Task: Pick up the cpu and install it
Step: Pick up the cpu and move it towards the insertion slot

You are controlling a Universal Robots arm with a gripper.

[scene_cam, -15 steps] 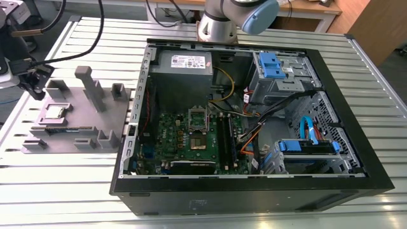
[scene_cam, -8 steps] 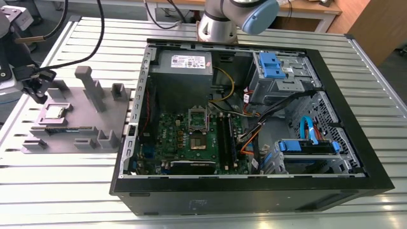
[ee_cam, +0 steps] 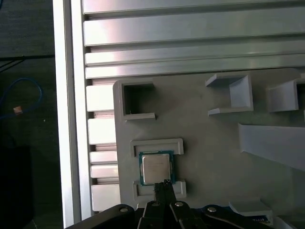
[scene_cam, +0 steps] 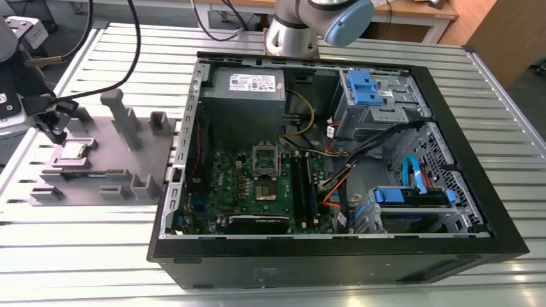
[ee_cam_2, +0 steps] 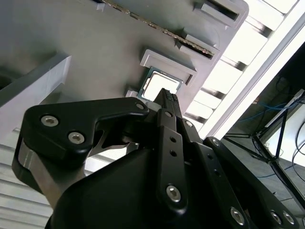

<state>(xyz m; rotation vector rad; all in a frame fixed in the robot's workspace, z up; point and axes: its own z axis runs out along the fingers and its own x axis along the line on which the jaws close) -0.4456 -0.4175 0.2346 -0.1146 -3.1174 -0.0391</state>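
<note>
The cpu, a small square chip with a silvery top, lies flat in a raised holder on the grey fixture plate at the exterior view's left. My gripper hangs just above it, fingers together and holding nothing. In the first wrist view the closed fingertips sit over the near edge of the cpu. In the second wrist view the gripper partly hides the cpu. The motherboard's silver-framed socket lies inside the open computer case.
On the fixture plate stand several grey holders and upright posts. A long green memory stick lies beside the cpu's holder. Cables, a power supply and blue drive bays fill the case. Everything rests on a slatted metal table.
</note>
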